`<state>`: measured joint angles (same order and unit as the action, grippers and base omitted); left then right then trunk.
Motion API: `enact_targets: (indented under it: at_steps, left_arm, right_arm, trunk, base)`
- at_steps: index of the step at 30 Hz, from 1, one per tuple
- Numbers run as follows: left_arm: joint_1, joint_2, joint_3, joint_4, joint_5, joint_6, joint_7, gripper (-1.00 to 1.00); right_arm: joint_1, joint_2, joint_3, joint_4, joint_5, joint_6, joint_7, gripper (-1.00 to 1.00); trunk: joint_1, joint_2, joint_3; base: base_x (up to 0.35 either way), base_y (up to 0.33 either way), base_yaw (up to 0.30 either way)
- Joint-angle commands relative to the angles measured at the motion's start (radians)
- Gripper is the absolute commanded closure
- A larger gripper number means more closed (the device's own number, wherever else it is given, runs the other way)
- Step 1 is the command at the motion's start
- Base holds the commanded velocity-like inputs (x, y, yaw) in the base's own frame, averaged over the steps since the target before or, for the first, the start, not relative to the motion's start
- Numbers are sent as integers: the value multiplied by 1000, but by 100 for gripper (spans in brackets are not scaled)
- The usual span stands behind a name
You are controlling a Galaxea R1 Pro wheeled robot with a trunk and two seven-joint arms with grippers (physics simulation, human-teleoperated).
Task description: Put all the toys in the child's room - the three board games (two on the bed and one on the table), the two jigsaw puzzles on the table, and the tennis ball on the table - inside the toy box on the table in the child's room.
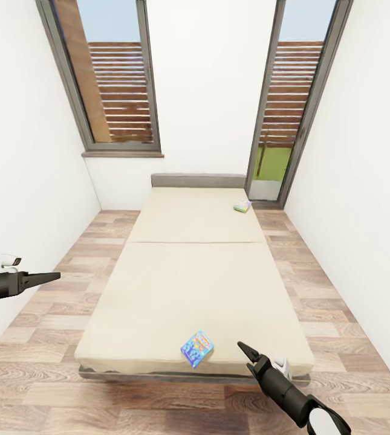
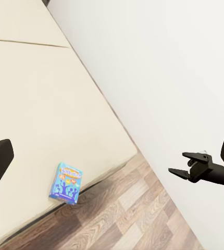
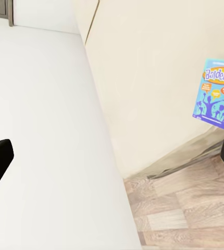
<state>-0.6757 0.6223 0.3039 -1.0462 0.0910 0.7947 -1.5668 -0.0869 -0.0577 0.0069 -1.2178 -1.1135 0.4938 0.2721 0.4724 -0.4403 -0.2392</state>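
Observation:
The bed (image 1: pixel 188 266) with its plain beige mattress fills the middle of the room. A blue board game (image 1: pixel 197 348) lies at the foot edge of the mattress, seen also from the wrists (image 2: pixel 66 182) (image 3: pixel 216 94). A second, pale green board game (image 1: pixel 242 206) rests at the far right corner by the grey headboard. My right gripper (image 1: pixel 246 353) hovers open just right of the blue box, off the bed's foot. My left gripper (image 1: pixel 55 277) hangs open over the floor, well left of the bed. The table, toy box, jigsaw puzzles and tennis ball are out of view.
White walls (image 1: pixel 25 181) close in on both sides, leaving strips of wood-plank floor (image 1: pixel 86 254) along each side of the bed. Two tall grey-framed windows (image 1: pixel 119 78) stand in the far wall behind the headboard (image 1: pixel 198 180).

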Motion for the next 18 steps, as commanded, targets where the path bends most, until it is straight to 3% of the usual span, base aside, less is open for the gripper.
enact_targets:
  at_steps: [1, 18]
  left_arm:
    - [-1, 0, 0, 0, 0, 11, -4, -100]
    - [-1, 0, 0, 0, 0, 11, -4, -100]
  right_arm:
    - [-1, -1, 1, 0, -6, 3, -1, -100]
    - [-1, -1, 0, 0, -6, 3, -1, -100]
  trunk:
    - [1, -2, 0]
    - [1, -2, 28]
  base:
    - [0, 0, 0]
    - [0, 0, 0]
